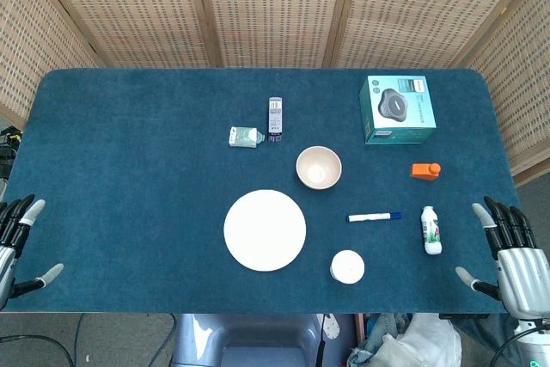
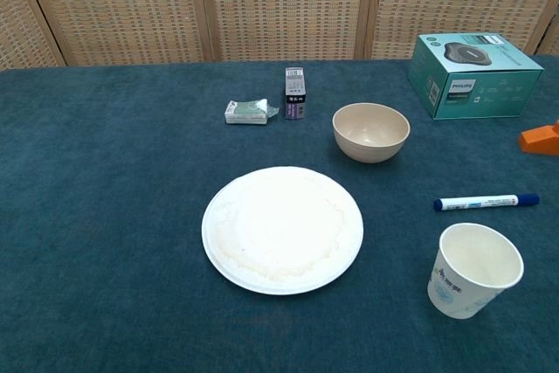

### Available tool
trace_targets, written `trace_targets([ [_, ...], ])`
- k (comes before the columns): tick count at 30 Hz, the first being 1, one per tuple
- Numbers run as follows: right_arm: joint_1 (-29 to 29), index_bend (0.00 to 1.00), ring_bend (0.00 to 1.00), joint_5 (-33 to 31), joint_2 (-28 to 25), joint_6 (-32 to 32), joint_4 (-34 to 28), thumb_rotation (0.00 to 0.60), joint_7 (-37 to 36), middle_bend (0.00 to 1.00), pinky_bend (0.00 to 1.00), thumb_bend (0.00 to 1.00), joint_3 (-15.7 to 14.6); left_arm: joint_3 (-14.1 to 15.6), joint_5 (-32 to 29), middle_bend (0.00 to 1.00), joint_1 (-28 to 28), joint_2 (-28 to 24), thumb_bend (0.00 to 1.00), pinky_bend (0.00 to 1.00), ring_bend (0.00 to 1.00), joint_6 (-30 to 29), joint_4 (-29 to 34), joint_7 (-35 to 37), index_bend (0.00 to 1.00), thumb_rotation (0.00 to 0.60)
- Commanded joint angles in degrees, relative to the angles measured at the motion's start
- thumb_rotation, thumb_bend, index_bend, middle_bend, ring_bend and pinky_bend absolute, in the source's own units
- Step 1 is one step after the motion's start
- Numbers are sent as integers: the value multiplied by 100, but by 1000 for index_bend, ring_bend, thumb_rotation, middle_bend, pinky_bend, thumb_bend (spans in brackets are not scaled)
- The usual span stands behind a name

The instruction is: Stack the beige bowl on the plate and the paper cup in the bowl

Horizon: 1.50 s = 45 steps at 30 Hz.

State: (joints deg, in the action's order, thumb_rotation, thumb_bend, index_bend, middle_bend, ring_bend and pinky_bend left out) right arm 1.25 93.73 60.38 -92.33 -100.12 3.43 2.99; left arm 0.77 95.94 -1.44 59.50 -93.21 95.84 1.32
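A white plate [image 1: 265, 229] [image 2: 282, 228] lies flat near the table's front middle. The beige bowl [image 1: 319, 168] [image 2: 370, 131] stands upright and empty behind the plate, to its right. A white paper cup [image 1: 347, 266] [image 2: 473, 269] stands upright, mouth up, at the front right of the plate. My left hand [image 1: 15, 242] hovers at the table's front left edge, fingers apart and empty. My right hand [image 1: 509, 251] hovers at the front right edge, fingers spread, holding nothing. Neither hand shows in the chest view.
A blue-capped marker [image 1: 374, 217] [image 2: 486, 203] lies between bowl and cup. A small white bottle [image 1: 430, 230] lies near my right hand. Further back are a teal box [image 1: 396, 108] [image 2: 472, 73], an orange object [image 1: 425, 170], a dark small box [image 1: 275, 119] and a tissue pack [image 1: 244, 137].
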Motion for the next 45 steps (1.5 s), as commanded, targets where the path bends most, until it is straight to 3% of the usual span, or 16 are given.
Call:
trace_targets([
  [1,15,0,0,4,-9,17,-8,600,7,0,0,0,5,5,-11,0,-2,-7,0,0,0,25,8,-7,0,600],
  [13,912,0,0,114,22,932,396,600,-60,0,0,0,387,-23,-67,0,-55,31,0,0,0,139,35,-143,0,600],
  [21,2498,23,0,134,-51,3129,814,600,-997,0,0,0,589,-105,-366,0,-186,130,0,0,0,485,98,-434,0,600],
  [25,3133,66,0,36,349,3841,1270,600,-1143,0,0,0,674,-176,-540,0,-240,153,0,0,0,597,148,-520,0,600],
  [33,3960,119,0,-562,1355,4690,2216,600,-1001,0,0,0,876,-282,-838,0,-328,100,0,0,0,796,193,-418,0,600],
  [45,4434,270,0,-1215,2314,5136,2847,600,-555,0,0,23,931,-339,-983,0,-349,-14,0,0,0,850,217,-157,0,600],
])
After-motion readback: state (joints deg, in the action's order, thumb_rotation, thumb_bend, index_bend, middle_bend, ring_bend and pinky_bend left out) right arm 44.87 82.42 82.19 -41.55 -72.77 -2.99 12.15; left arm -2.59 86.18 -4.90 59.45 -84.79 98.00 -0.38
